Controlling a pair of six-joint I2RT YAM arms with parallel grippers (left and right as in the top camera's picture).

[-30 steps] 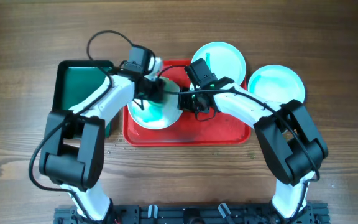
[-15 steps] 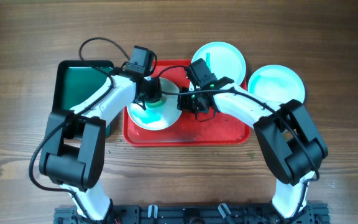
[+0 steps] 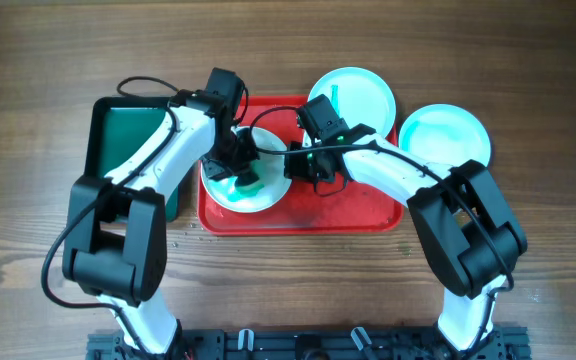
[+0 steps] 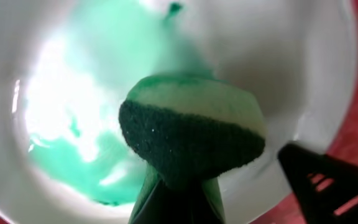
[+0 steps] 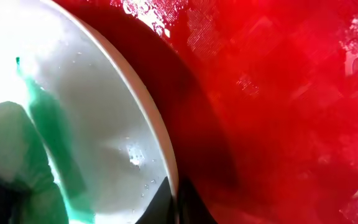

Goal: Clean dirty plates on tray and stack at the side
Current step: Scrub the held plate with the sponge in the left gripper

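Dark green tray (image 3: 128, 135) upper left. Upper right: second plate (image 3: 353, 95) overlaps the rim of the red tray (image 3: 358, 205), third plate (image 3: 448, 135) lies on the table (image 3: 28, 100). Smeared plate (image 3: 218, 192) lies left-centre in the red tray. Left gripper (image 3: 240, 170) clamps a sponge (image 4: 191, 134) against it. Right gripper (image 3: 303, 165) pinches its right rim.

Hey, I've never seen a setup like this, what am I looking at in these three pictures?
Two white robot arms work at a wooden table. One picture looks down from above; the other two come from cameras on each wrist. On a large red plastic tray lies a round pale plate smeared teal. The left gripper holds a green scouring sponge over it, while the right gripper pinches its rim. A second pale plate, a third pale plate and a dark green tray sit nearby.
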